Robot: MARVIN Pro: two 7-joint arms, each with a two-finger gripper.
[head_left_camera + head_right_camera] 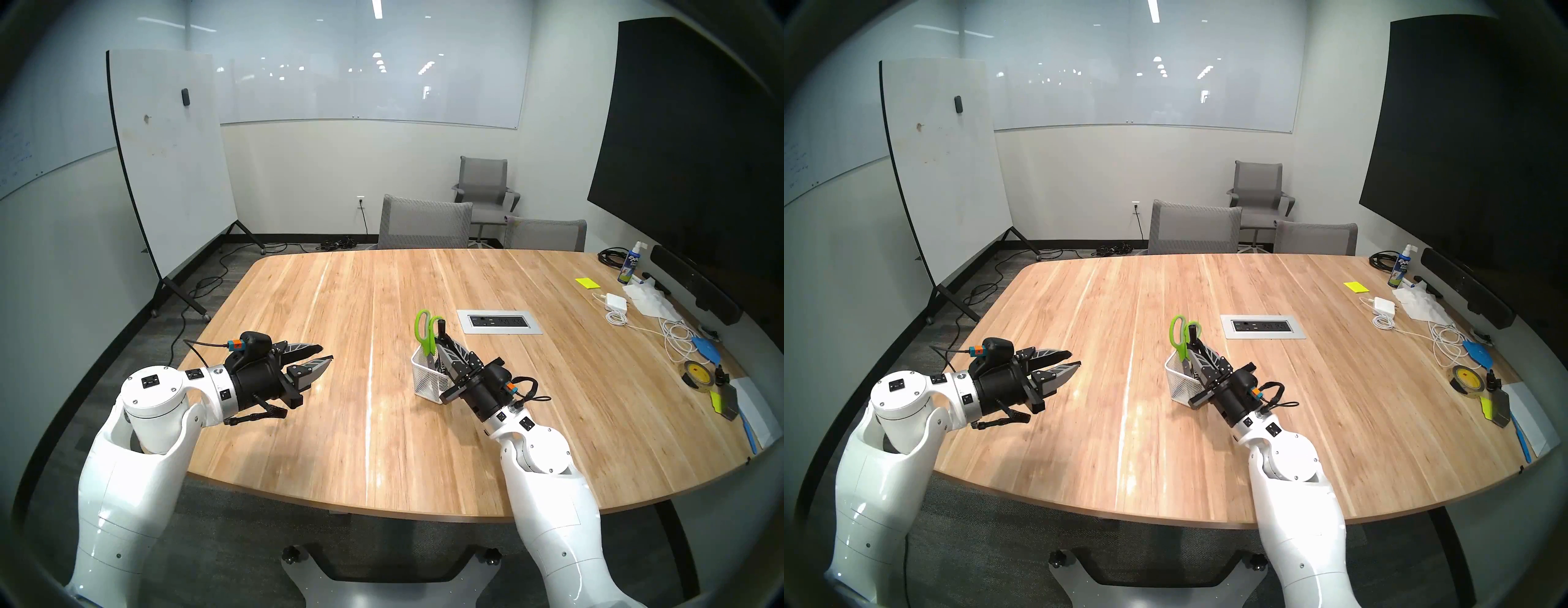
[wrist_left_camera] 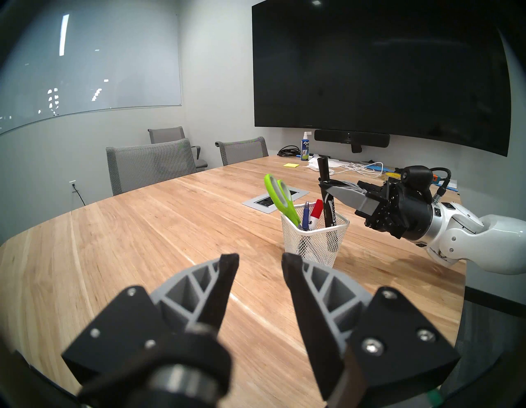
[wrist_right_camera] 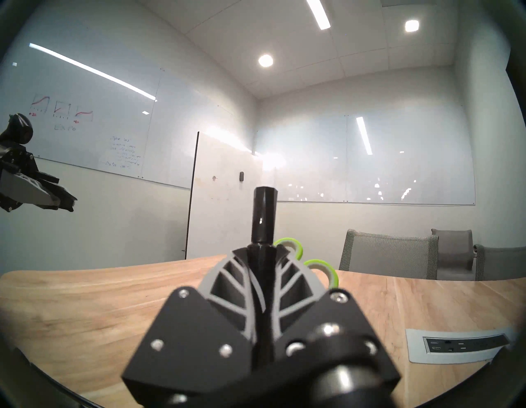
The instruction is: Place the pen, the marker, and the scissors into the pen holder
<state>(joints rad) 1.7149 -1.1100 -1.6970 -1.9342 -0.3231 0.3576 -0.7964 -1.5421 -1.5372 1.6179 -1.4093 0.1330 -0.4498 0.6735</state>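
Note:
The white mesh pen holder (image 2: 313, 242) stands on the wooden table (image 1: 339, 297), right of centre. In it stand the green-handled scissors (image 2: 280, 199), the blue pen (image 2: 306, 215) and a red-capped white marker (image 2: 316, 210). A black marker (image 2: 324, 173) stands upright with its lower end inside the holder. My right gripper (image 2: 327, 186) is shut on its upper barrel, just above the rim. My left gripper (image 1: 326, 353) hovers over the table's left part, well clear of the holder (image 1: 426, 375), with its fingers apart and nothing between them.
A power outlet panel (image 1: 499, 321) is set into the table just behind the holder. Along the right edge lie a charger with cables (image 1: 615, 303), a spray bottle (image 1: 628, 267), sticky notes (image 1: 587, 283) and a tape roll (image 1: 695, 373). Grey chairs (image 1: 424, 223) stand at the far side.

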